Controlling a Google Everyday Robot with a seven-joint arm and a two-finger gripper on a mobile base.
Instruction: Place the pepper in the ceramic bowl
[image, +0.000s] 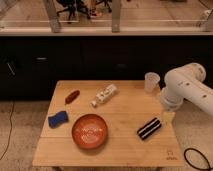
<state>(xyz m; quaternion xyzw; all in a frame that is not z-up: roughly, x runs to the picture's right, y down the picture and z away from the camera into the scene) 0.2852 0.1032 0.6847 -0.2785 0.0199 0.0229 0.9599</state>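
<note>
Nothing grabbed yet. The small dark red-brown pepper (72, 96) sat at the wooden bench's (125, 150) 10 o'clock, with the orange-red ceramic bowl (75, 131) near 6. The gripper (167, 117) hung at 3, and you couldn't tell if it was spread or pinched. Probably needed a reach across next.

A light wooden table (125, 150) carries a wide, round, shallow orange-red ceramic bowl (90, 131) with a pale pattern in its centre, near the front edge. Just beside it on the left lies a blue sponge (58, 118). The small elongated dark red-brown pepper (72, 96) lies further back on the left, apart from the bowl. A white plastic bottle (104, 95) lies on its side in the middle. A clear plastic cup (152, 81) stands upright at the back right. A black packet with white stripes (149, 128) lies on the right (turned a little). The white robot arm (187, 90) comes in from the right, and its gripper (168, 117) hangs near the table's right edge, between cup and packet.
</note>
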